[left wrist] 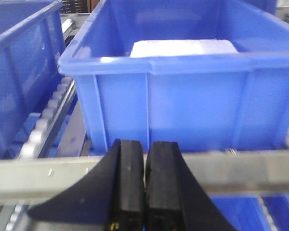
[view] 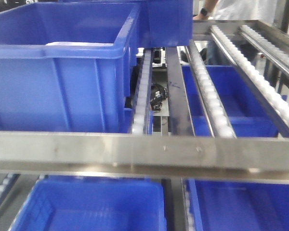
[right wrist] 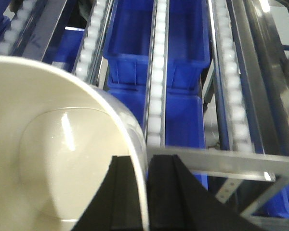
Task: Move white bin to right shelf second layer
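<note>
- The right gripper [right wrist: 145,192] is seen with its fingers [right wrist: 125,197] pinching the wall of the white bin [right wrist: 53,159], one inside the rim and one outside.
- The left gripper [left wrist: 145,187] is seen empty, its fingers [left wrist: 127,183] pressed together, held just before a steel front rail [left wrist: 260,166].
- The white bin is held in front of the roller lanes [right wrist: 156,82] of the right shelf second layer [view: 216,110], near its front edge.
- Beyond the left fingers, a blue crate [left wrist: 183,91] with a white object [left wrist: 183,47] inside is seen on the left of the rack.
- The step in hand is judged to be moving the bin onto the open right lanes.
- The bin should be kept level, cleared over the front rail, and set across two roller tracks [view: 202,82] so that it is not tipped between them.
- Since the lanes slope, the grip is best released only once the base is fully seated.
</note>
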`<action>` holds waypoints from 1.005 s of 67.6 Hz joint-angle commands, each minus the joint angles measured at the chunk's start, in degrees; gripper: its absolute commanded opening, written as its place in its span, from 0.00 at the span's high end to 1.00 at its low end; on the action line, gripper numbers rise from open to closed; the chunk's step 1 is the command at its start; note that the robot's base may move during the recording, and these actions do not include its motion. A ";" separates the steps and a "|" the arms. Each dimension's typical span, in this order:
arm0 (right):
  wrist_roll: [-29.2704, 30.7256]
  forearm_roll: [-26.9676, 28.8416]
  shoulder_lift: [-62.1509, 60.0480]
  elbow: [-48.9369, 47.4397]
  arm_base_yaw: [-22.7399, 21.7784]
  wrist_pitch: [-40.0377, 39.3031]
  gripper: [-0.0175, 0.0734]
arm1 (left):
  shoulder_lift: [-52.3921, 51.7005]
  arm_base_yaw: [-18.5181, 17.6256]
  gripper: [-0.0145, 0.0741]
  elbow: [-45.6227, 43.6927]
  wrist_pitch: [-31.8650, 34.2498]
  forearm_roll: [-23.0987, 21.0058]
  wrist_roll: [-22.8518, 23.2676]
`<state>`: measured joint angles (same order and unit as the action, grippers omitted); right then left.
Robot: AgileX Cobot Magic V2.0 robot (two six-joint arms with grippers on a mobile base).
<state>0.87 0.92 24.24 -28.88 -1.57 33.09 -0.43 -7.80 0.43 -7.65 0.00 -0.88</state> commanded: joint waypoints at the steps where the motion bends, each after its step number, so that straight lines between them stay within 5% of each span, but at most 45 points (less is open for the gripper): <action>1: -0.21 0.08 0.41 -1.66 -0.33 -5.83 0.76 | -0.87 -0.04 0.74 2.11 4.91 0.00 0.17; 68: -0.21 0.08 0.41 -1.66 -0.33 -5.83 0.76 | -0.87 -0.04 0.74 2.11 4.91 0.00 0.17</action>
<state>0.87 0.92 24.24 -28.88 -1.57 33.09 -0.43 -7.80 0.43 -7.65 0.00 -0.88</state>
